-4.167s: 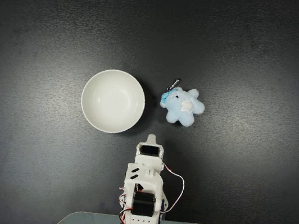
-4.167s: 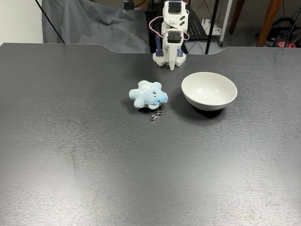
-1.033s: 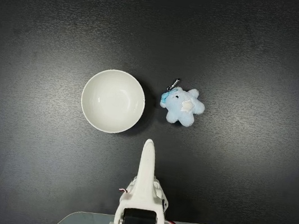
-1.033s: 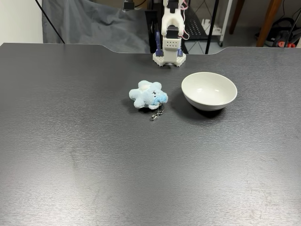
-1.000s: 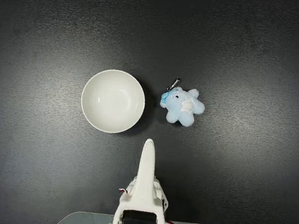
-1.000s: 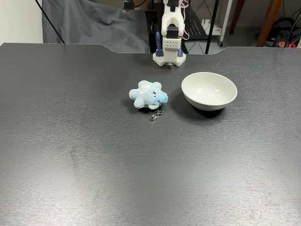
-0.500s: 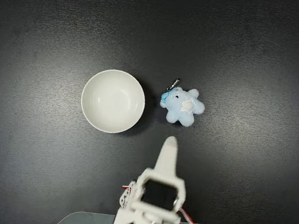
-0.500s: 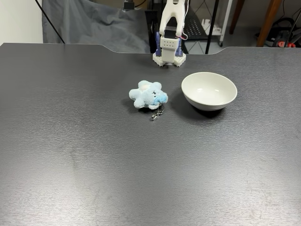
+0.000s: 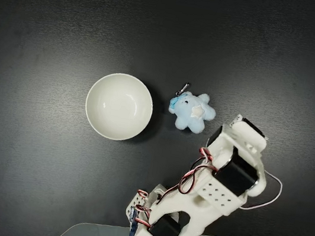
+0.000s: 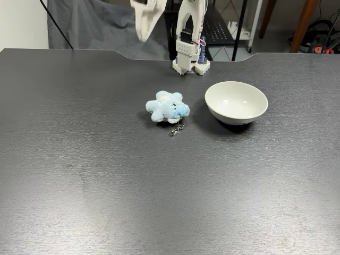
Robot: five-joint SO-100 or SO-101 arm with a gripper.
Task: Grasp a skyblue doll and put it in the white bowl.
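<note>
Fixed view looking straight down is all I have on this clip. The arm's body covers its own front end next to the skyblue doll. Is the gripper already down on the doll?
Observer: No. In a fixed view from across the table, the gripper hangs high above the table, well clear of the skyblue doll, which lies untouched.
Operator: Which way is it pointing, and is it open?
Observer: Its tip points down at the table and sits left of the doll in that picture. The frame's top edge cuts off its upper part, so I cannot tell whether it is open or shut. The white bowl stands apart on the doll's right there.
</note>
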